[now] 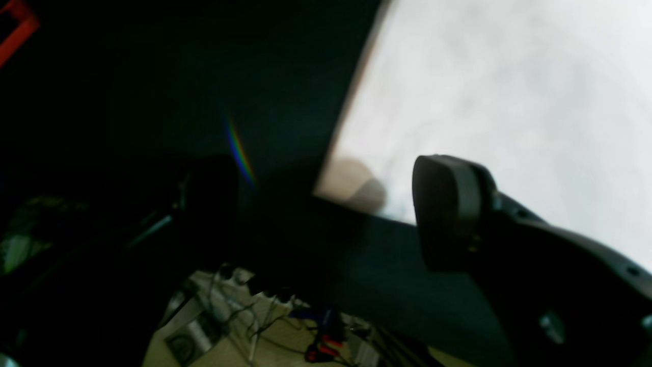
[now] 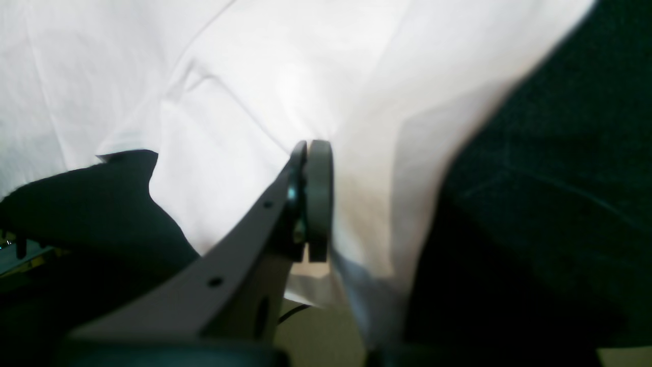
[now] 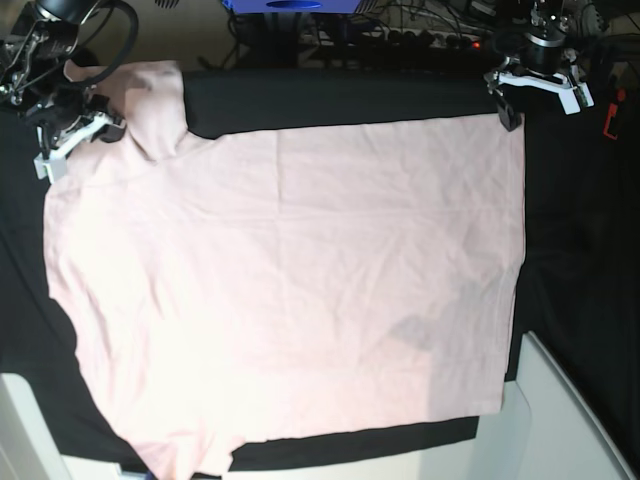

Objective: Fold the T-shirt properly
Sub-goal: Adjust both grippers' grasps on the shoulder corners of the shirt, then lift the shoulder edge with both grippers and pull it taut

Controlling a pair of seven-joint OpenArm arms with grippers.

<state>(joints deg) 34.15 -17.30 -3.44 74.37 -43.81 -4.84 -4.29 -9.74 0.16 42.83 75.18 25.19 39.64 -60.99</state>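
The pale pink T-shirt (image 3: 290, 290) lies spread flat on the black table cloth (image 3: 330, 100), plain side up with no lettering showing. My right gripper (image 3: 85, 130) is at the back left, shut on the shirt's fabric near a sleeve. In the right wrist view its fingers (image 2: 318, 199) are pressed together, with the T-shirt (image 2: 265, 86) bunched around them. My left gripper (image 3: 540, 100) is at the back right, just beyond the shirt's corner (image 3: 515, 130). It stands open, and one finger pad (image 1: 448, 209) hangs over the cloth beside the T-shirt's edge (image 1: 484, 92), holding nothing.
Power strips and cables (image 3: 420, 40) run behind the table's back edge, beside a blue box (image 3: 290, 5). A white surface (image 3: 570, 420) sits at the front right. A red part (image 3: 610, 120) shows at the right edge. Cables on the floor (image 1: 244, 326) appear below the left wrist.
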